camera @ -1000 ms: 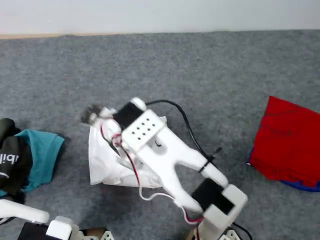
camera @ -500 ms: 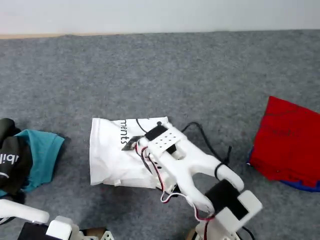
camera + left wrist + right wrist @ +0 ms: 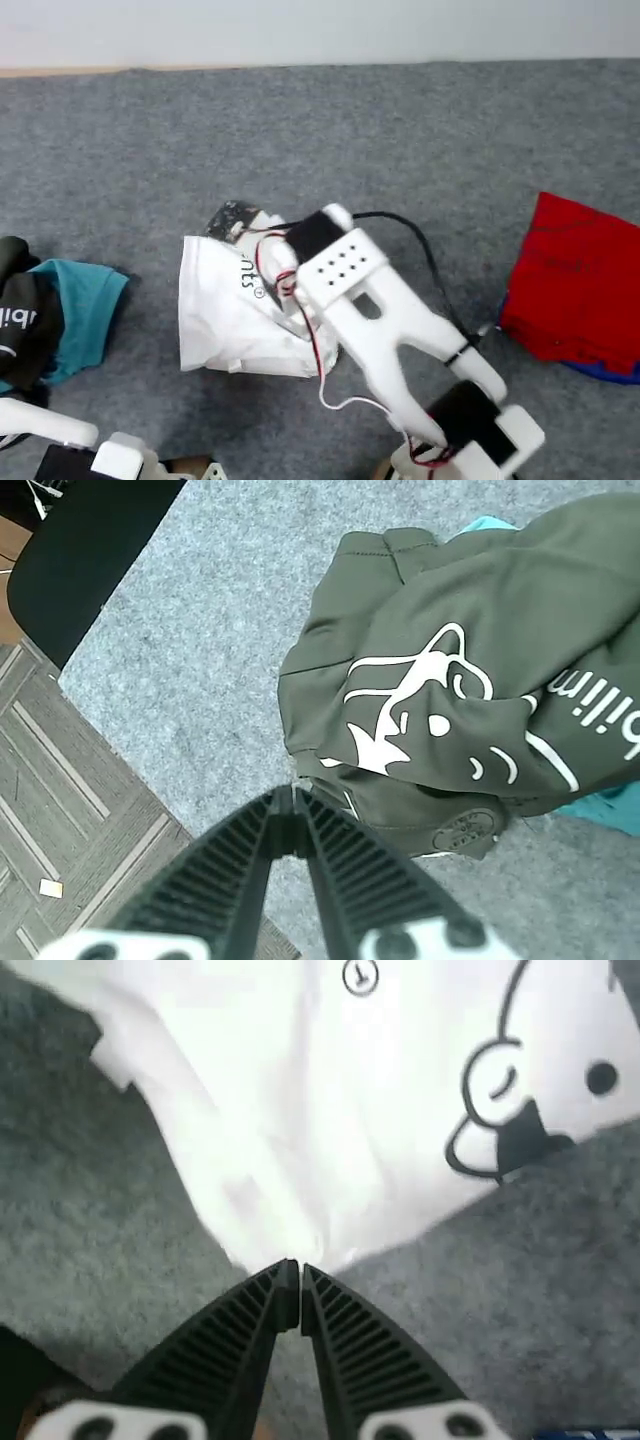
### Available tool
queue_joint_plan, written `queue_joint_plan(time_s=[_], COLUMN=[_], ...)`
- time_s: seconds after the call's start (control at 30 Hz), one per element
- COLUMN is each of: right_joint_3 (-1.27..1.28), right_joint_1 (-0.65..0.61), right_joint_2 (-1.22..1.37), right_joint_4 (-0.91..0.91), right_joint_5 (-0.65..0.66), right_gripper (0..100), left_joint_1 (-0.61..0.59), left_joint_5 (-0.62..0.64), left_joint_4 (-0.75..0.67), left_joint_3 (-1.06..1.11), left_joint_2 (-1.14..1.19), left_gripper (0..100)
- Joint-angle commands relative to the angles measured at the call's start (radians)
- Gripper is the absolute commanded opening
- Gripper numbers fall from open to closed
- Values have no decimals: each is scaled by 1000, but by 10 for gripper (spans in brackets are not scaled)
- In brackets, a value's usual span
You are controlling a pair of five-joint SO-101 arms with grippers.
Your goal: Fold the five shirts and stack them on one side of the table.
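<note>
With the red shirt [image 3: 575,280] stacked on the blue shirt [image 3: 605,373], the white shirt [image 3: 225,320] is worked at the middle of the table [image 3: 400,150] by the right gripper [image 3: 292,1270], jaws closed at its edge, while the dark shirt [image 3: 450,680] and teal shirt [image 3: 85,300] are left heaped near the left gripper [image 3: 293,798], closed on nothing.

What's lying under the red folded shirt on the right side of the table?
A strip of blue fabric peeks out beneath the red folded shirt, along its lower edge. The rest is covered, so whether anything else lies below cannot be seen.
</note>
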Motion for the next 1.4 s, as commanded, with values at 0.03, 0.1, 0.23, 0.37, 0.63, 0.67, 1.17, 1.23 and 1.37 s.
queue_joint_plan(time_s=[0.03,0.1,0.23,0.37,0.63,0.67,1.17,1.23,1.37], right_joint_3=[83,163,313,373,169,146,436,446,376], right_joint_1=[-10,-2,38,97,42,33,7,-18,-44], right_joint_2=[85,111,96,25,-180,-185,-42,-19,-67], right_joint_4=[-116,-186,-266,-255,-111,-105,-433,-432,-340], right_joint_5=[-32,-29,23,49,41,40,-72,-69,-64], right_gripper=[9,9,9,9,9,9,9,9,9], left_joint_1=[5,5,5,5,6,8,180,180,178], left_joint_5=[11,11,11,11,12,12,12,12,12], left_joint_4=[-3,-3,-3,-3,-2,2,103,103,103], left_joint_3=[-7,-7,-7,-5,-5,-5,44,70,114], left_joint_2=[-34,-34,-34,-34,-34,-34,-107,-120,-127], left_gripper=[8,8,8,8,8,8,8,8,8])
